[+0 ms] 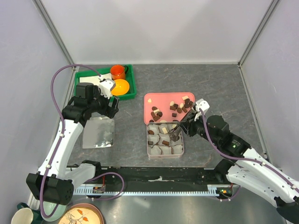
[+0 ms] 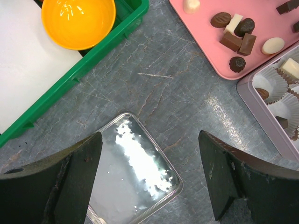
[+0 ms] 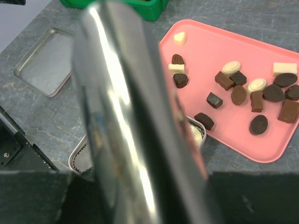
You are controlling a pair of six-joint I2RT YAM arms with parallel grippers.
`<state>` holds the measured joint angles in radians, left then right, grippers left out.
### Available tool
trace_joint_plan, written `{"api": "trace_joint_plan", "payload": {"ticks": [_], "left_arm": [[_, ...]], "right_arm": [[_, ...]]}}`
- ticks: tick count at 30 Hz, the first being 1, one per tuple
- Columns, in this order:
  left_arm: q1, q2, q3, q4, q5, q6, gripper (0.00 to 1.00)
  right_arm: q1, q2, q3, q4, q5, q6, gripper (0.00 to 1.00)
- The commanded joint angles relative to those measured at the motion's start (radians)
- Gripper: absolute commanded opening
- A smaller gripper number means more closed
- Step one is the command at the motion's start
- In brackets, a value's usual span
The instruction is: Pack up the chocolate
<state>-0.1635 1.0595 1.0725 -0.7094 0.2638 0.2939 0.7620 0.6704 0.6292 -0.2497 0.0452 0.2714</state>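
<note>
On the smooth pink tray [image 3: 205, 51], glossy dark and pale chocolates [image 3: 238, 94] lie scattered as ovals, blocks and hearts. A few sit in the tin's [image 1: 164, 157] pleated paper cups. The right pincer [image 1: 185, 125] is clenched on a polished metal utensil [image 3: 126, 116]. The left pincer [image 2: 149, 135] gapes released above a shiny lid [image 2: 135, 177].

chocolate [image 1: 174, 107] on pink tray [image 1: 161, 100], tin [image 1: 166, 157] adjoining

Both arms have white shell links and black joints: left arm [image 1: 63, 140], right arm [image 1: 254, 170]. A purple cable [image 1: 55, 88] loops off each, and there's a white camera housing [image 1: 107, 86] at each wrist. Left fingers [image 2: 70, 182] are matte black, wedge-shaped and scuffed; the right arm has a small green light [image 1: 233, 145].
</note>
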Motion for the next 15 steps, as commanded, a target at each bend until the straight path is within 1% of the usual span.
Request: {"api": "trace_joint_plan", "payload": {"ticks": [1,7,9,10,15], "left_arm": [[0.004,-0.001,0.012,0.002,0.002,0.001,0.91],[0.004,-0.001,0.015,0.004,0.002,0.002,0.91],[0.004,-0.001,0.015,0.004,-0.001,0.005,0.91],[0.004,-0.001,0.015,0.004,-0.003,0.005,0.91],[0.004,-0.01,0.007,0.005,-0.008,0.011,0.91]], "right_arm": [[0.005,-0.009,-0.009,0.04,-0.008,0.017,0.25],[0.005,0.006,-0.014,0.055,0.001,0.015,0.33],[0.007,0.009,-0.017,0.058,0.005,0.015,0.34],[0.005,0.011,-0.019,0.059,0.008,0.015,0.36],[0.005,0.015,-0.011,0.061,0.016,0.011,0.37]]}}
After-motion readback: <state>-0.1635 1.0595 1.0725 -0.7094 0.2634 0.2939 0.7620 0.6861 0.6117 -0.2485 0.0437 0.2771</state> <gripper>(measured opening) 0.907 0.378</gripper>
